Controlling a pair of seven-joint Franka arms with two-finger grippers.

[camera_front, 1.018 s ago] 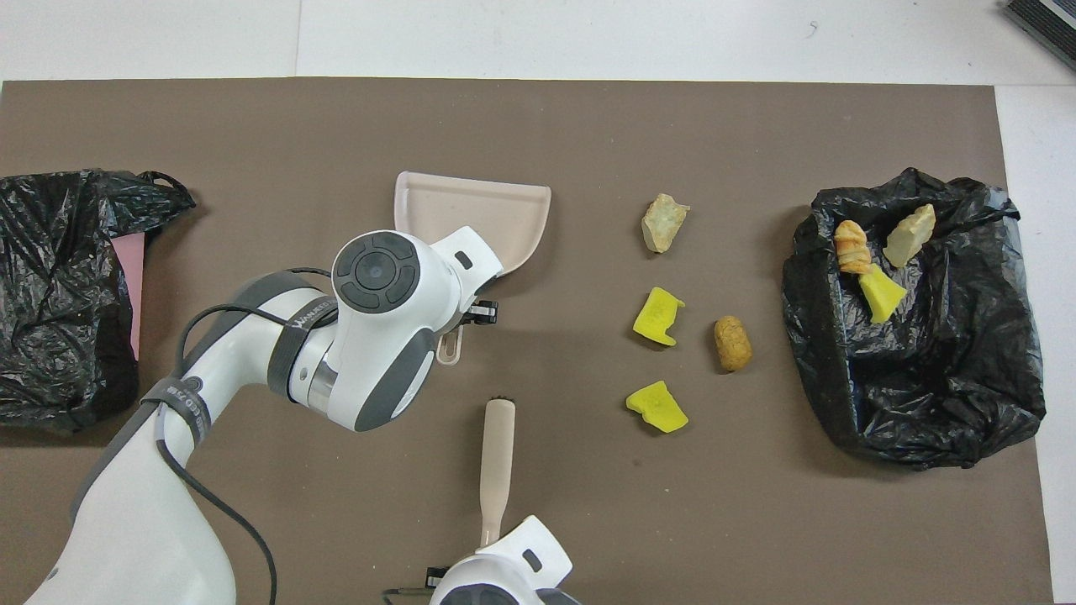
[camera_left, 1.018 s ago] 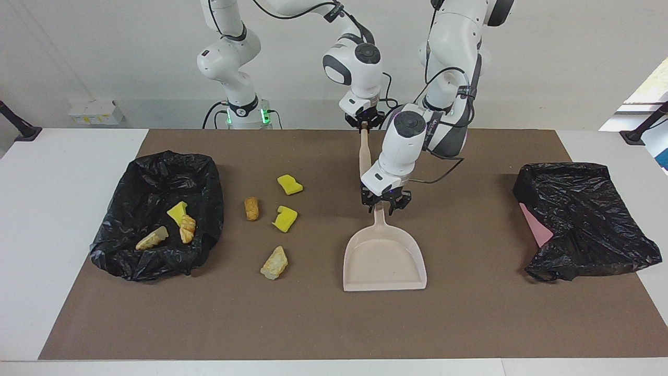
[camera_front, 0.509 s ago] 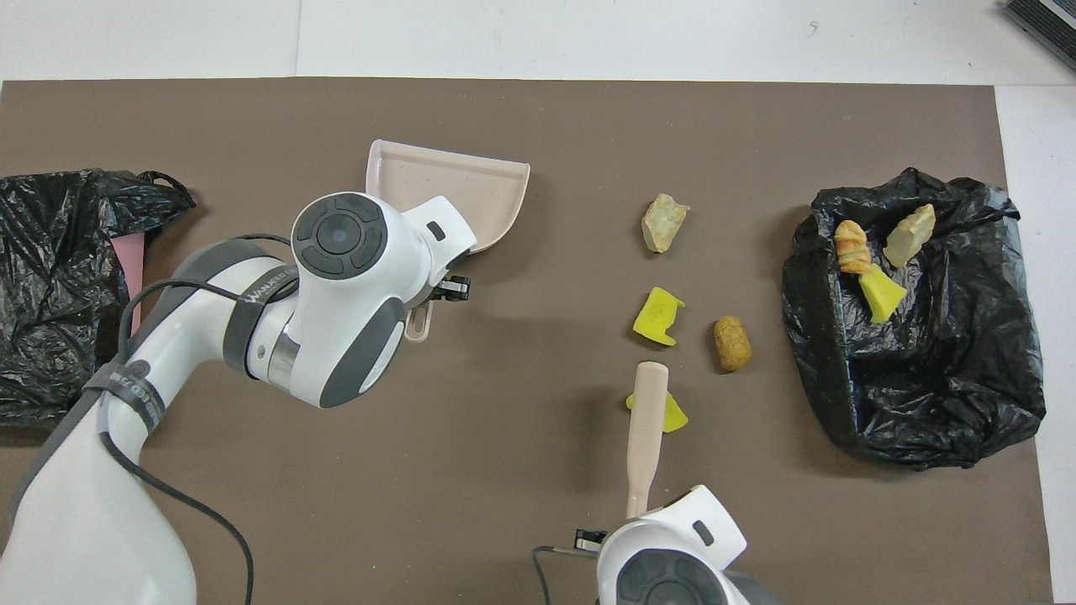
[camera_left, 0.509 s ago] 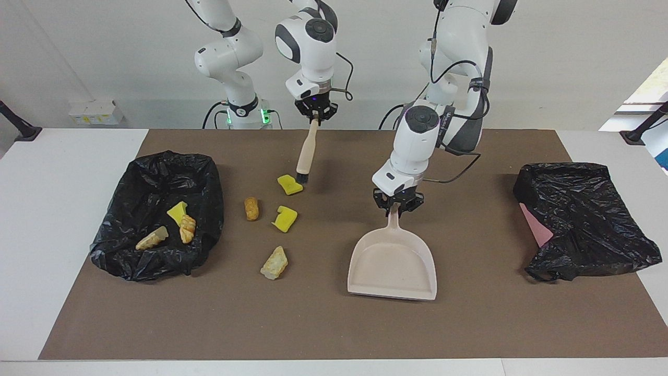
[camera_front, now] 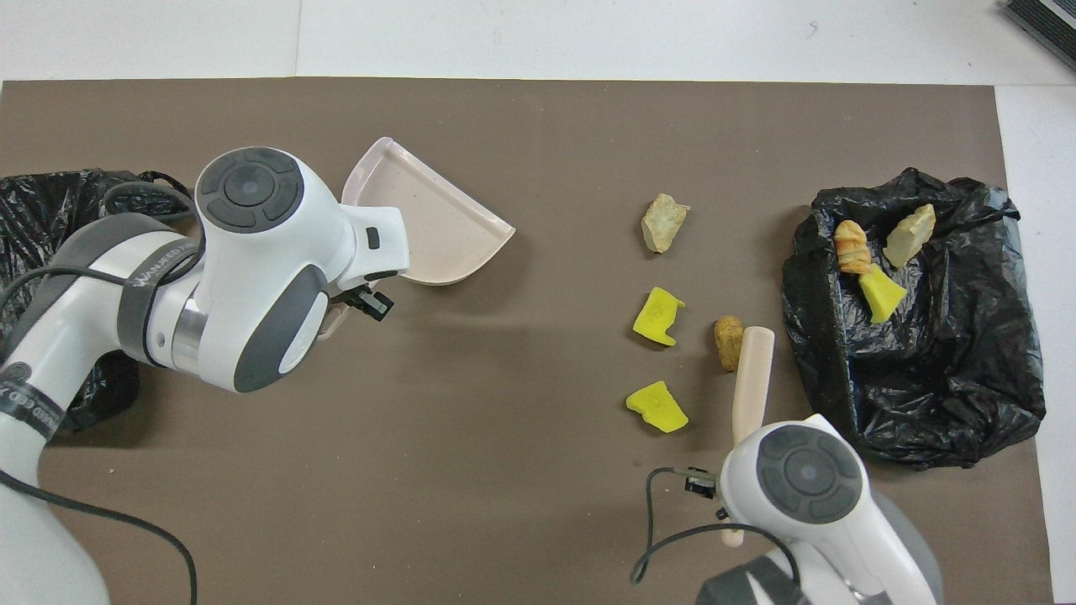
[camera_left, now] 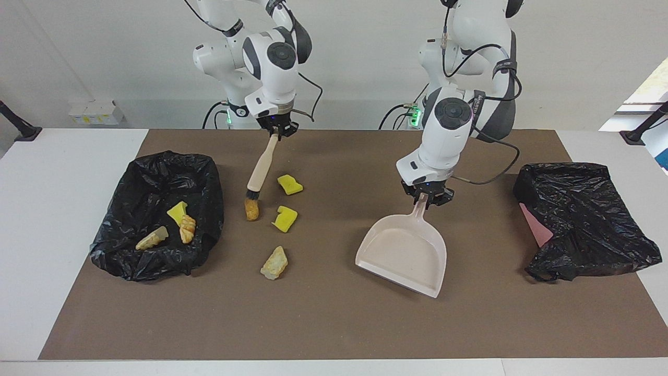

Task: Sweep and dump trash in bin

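Beige brush [camera_left: 260,168], clamped in the right hand [camera_left: 276,130], slants down with bristles at the brown lump [camera_left: 252,210]; the dustpan [camera_left: 406,251], gripped by the left hand [camera_left: 427,199], lies toward the left arm's end.

We are two white arms with dark grey joint caps, grey wrist bands, black external cables and green base lights.

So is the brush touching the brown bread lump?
Not touching. In the facing view the brush's dark bristles only seem to rest right on top of the brown bread lump, with no gap showing.
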